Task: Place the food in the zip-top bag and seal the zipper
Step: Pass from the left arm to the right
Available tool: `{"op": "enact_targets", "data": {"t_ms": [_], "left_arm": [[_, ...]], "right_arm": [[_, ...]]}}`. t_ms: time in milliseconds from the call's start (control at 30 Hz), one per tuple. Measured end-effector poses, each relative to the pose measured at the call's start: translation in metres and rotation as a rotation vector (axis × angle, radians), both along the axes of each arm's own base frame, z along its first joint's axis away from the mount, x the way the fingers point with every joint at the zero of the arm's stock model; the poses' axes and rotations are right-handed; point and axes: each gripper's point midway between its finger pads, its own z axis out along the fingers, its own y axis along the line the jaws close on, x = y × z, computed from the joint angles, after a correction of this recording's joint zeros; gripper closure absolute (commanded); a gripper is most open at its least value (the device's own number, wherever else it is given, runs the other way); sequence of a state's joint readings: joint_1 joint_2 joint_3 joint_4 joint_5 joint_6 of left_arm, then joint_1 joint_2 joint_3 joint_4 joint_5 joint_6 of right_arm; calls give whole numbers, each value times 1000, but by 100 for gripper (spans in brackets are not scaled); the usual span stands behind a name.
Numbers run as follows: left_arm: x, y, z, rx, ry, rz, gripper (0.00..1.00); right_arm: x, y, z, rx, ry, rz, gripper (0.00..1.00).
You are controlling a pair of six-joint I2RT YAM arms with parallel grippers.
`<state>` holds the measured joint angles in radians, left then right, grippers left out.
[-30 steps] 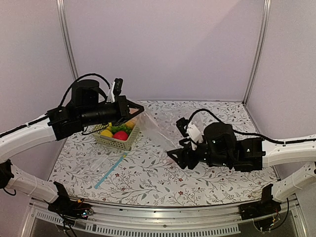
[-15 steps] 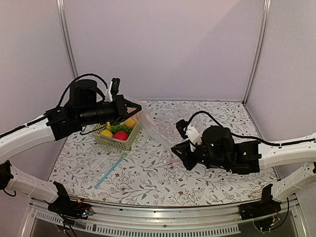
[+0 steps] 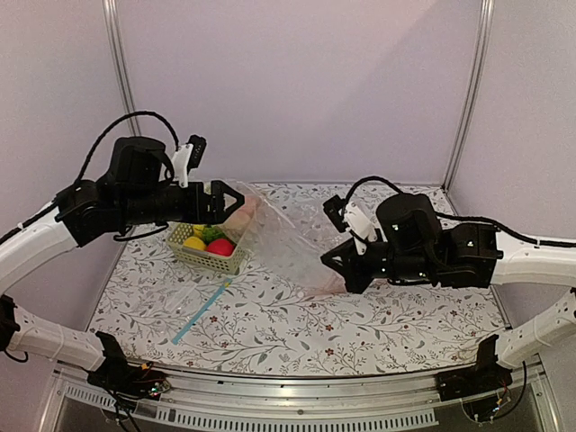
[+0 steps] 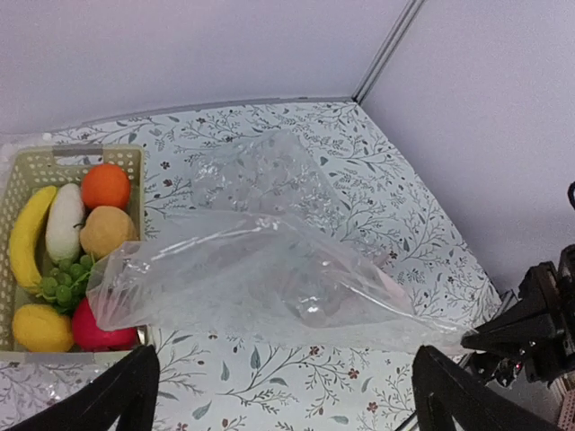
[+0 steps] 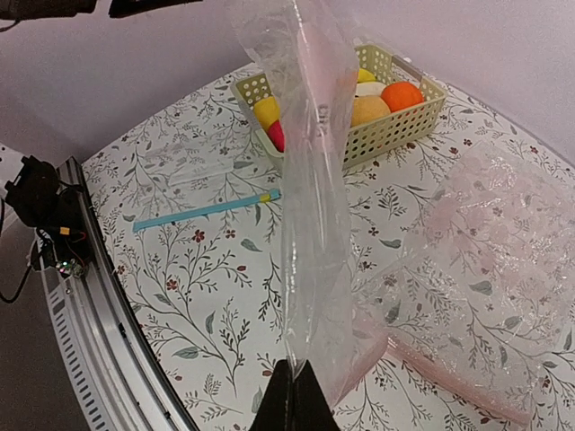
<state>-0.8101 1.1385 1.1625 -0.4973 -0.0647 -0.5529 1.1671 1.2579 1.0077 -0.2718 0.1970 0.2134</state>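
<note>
Currently, the right fingers (image 5: 284,404) are pressed fully together on one end of the zip-top bag (image 4: 260,287), holding it above the surface (image 4: 359,162). The left fingers (image 4: 126,391) are spread wide, gripping nothing. The food (image 4: 99,229) lies in the basket (image 4: 90,154).

A robot test booth, most likely in a lab rather than a home. Plain lilac wall panels (image 3: 297,90) joined by metal posts (image 3: 121,81) box in a floral-patterned table (image 3: 270,333). Two robot arms (image 3: 36,243) rise from an aluminium rail (image 3: 297,396) at its near edge, where exposed wiring (image 3: 144,387) and small circuit boards sit.
</note>
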Motion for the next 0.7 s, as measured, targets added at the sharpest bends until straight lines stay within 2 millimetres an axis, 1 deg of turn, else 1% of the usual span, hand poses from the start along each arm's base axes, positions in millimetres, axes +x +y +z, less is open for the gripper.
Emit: {"op": "enact_targets", "data": {"t_ms": [33,100,167,233,267,333,500,600,633,700], "left_arm": [[-3,1,8,33,-41,-22,2],[-15,-5,25,76,-123,-93,2],[-33,-16,40,113,-211,-197,1],[-52,-32,46,148,-282,-312,2],[-64,-42,45,170,-314,-384,2],[-81,-60,40,204,-351,-494,3],[-112,-104,17,264,-385,-711,8],[-122,-121,3,288,-388,-788,16],[-124,-125,-1,295,-393,-802,19],[-126,-130,-3,300,-404,-823,24]], "right_arm": [[0,0,5,-10,9,12,100],[-2,0,13,-31,29,42,100],[-7,0,14,-59,59,85,100],[-15,-1,14,-86,95,135,100],[-20,0,15,-91,117,165,100],[-30,0,20,-92,149,220,100],[-48,3,42,-58,190,325,99],[-56,3,51,-41,201,364,99],[-58,2,53,-38,204,372,99],[-62,1,54,-32,213,390,99]]}}
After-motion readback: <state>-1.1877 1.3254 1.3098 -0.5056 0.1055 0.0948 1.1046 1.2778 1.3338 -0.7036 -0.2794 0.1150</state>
